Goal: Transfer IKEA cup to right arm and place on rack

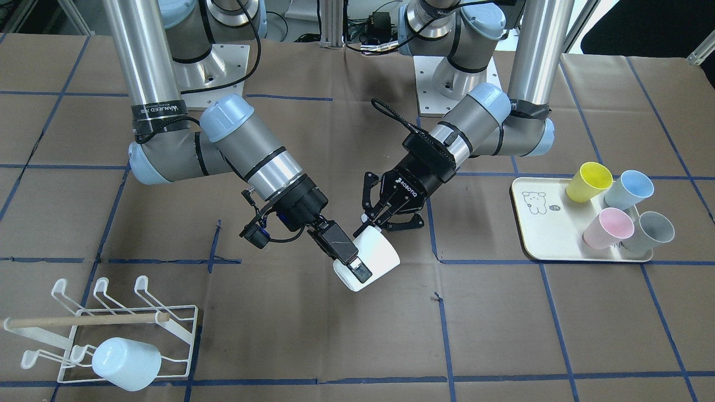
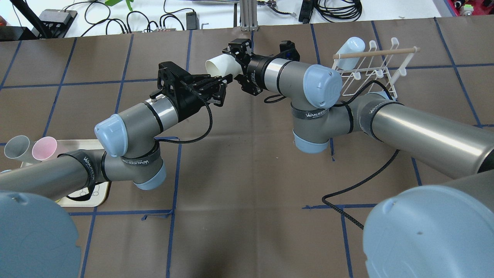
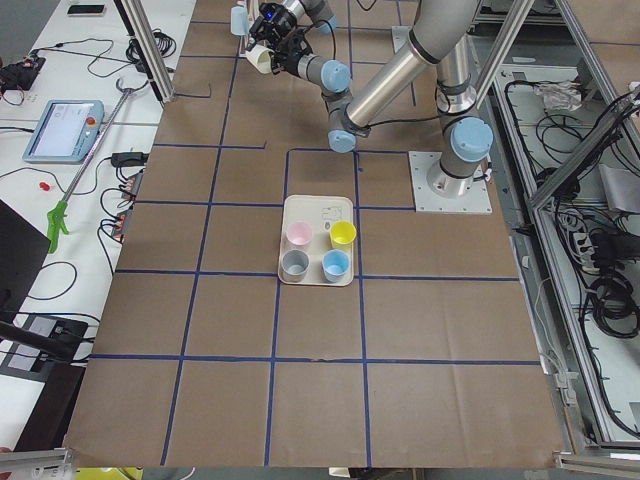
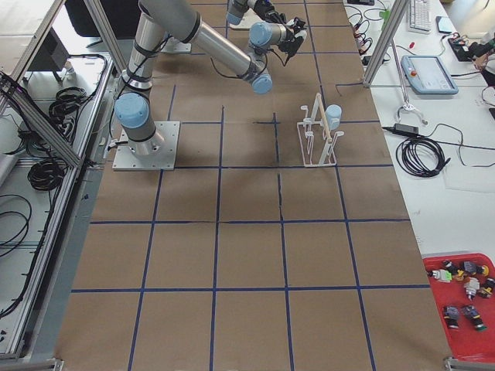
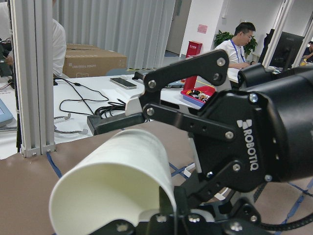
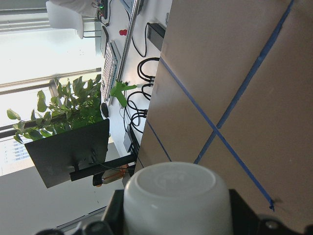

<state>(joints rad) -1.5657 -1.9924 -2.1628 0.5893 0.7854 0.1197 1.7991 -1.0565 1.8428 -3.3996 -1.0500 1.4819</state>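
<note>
The left gripper (image 1: 373, 220) comes in from the robot's left. Its fingers are drawn close on the rim of the white cup (image 1: 380, 254), apparently pinching the wall. The cup hangs above the surface, toward the far edge, lying nearly level. Its long axis runs from one gripper to the other, mouth toward the left one and base toward the right gripper (image 1: 354, 265), which is closing around its sides. The rack (image 1: 192, 335) stands by the far edge, further right and nearer the right arm. The left gripper probably has to let go first.
</note>
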